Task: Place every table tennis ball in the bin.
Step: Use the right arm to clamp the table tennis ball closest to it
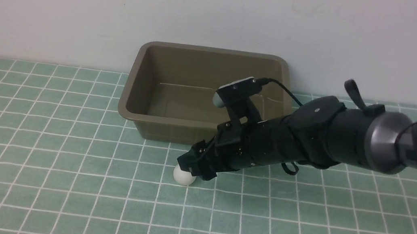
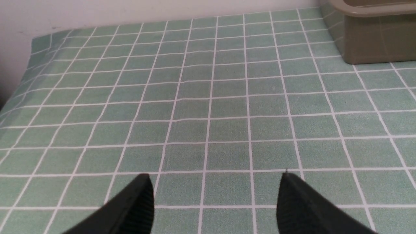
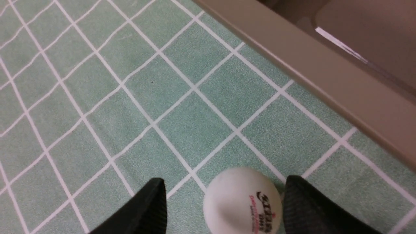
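One ball point(image 1: 184, 176): sits on the counter point(image 1: 59, 194), just in front of the bin point(image 1: 124, 110), outside it.
Right fingers point(image 3: 302, 208): spread, above the ball, not yet around it; still too high to pinch it.
Left fingers point(image 2: 136, 204): spread on nothing, well apart, leaving the right arm room.
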Controlling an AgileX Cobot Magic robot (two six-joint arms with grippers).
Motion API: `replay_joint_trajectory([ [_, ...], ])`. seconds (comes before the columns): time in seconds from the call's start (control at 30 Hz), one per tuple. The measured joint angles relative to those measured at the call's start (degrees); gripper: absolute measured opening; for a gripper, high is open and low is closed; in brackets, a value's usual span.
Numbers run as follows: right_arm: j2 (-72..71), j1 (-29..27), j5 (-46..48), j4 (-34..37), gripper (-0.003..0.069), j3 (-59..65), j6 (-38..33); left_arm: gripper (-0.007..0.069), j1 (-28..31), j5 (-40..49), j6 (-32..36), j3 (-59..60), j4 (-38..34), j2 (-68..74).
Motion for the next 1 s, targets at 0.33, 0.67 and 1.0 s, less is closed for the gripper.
replay_joint_trajectory([
  [0.33, 3.17, 0.62, -0.86, 0.26, 0.0438, -0.42, -1.78, 0.0459, 0.0, 0.0, 0.0, 0.05, 0.0, 0.0],
  [0.67, 5.4, 0.62, -0.96, 2.29, 0.044, -0.8, -3.69, 0.0459, 0.0, 0.0, 0.0, 0.05, 0.0, 0.0],
  [1.0, 5.56, 0.62, -2.3, 4.59, 0.044, -1.74, -5.67, 0.0459, 0.0, 0.0, 0.0, 0.05, 0.0, 0.0],
])
